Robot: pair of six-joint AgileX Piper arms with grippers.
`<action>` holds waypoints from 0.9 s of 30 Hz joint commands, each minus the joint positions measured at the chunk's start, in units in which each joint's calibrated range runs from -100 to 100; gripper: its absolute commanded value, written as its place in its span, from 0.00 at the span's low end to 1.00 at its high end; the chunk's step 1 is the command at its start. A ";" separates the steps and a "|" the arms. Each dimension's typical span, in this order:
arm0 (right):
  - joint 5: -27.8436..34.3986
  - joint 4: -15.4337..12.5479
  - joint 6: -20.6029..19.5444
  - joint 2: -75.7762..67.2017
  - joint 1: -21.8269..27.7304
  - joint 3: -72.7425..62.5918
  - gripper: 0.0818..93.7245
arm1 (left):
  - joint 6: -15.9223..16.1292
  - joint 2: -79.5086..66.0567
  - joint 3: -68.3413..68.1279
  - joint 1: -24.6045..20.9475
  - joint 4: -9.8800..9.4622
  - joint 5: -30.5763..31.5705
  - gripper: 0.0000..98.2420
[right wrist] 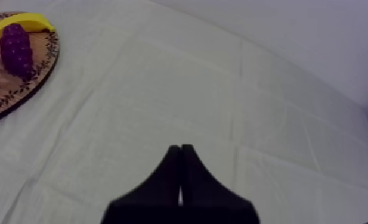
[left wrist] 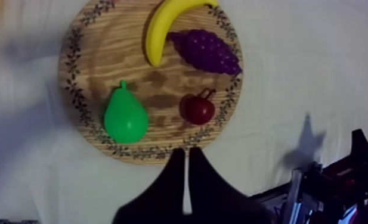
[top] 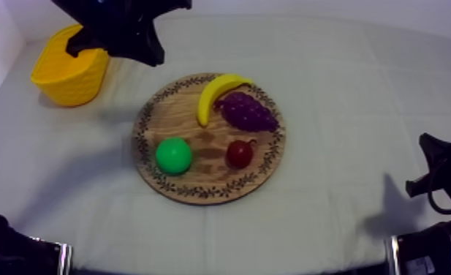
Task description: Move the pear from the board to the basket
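While the pear [left wrist: 125, 116] sits on the board [left wrist: 114, 53], the left gripper [left wrist: 186, 152] hovers clenched, empty, by its rim. The right gripper [right wrist: 181, 146] seems clenched too.

Soft, fairly dim overhead light with a cool violet cast lies over the grey-white cloth [top: 345, 88]. From above, my left arm [top: 118, 29] is a black silhouette with no surface detail. Its wide, soft-edged shadow falls on the cloth left of the wooden board [top: 199, 191]. My right arm [top: 440, 175] throws a smaller grey shadow beside itself. On the board, the pear [top: 173, 155] and the small red fruit [top: 239, 153] leave dark smudges of shadow. The pear glows saturated green, without hard glare. The top view's corners darken. In the right wrist view the cloth is evenly lit, its creases faintly shaded.
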State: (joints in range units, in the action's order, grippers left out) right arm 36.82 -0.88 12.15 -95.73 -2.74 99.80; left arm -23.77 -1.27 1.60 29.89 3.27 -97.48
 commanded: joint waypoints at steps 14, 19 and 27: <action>-0.04 -0.02 -0.02 -0.03 -0.02 -0.02 0.00 | -0.66 0.08 -1.17 -0.19 -0.08 1.25 0.20; -0.04 -0.02 -0.02 -0.03 -0.02 -0.02 0.00 | 0.13 0.13 -1.06 -0.30 0.06 1.28 0.45; -0.04 -0.02 -0.02 -0.03 -0.02 -0.02 0.00 | 0.74 0.53 -2.05 -0.36 0.45 1.12 0.76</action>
State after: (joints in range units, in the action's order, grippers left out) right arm 36.82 -0.88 12.15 -95.73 -2.74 99.80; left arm -23.03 -0.71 -0.28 29.54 3.64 -96.30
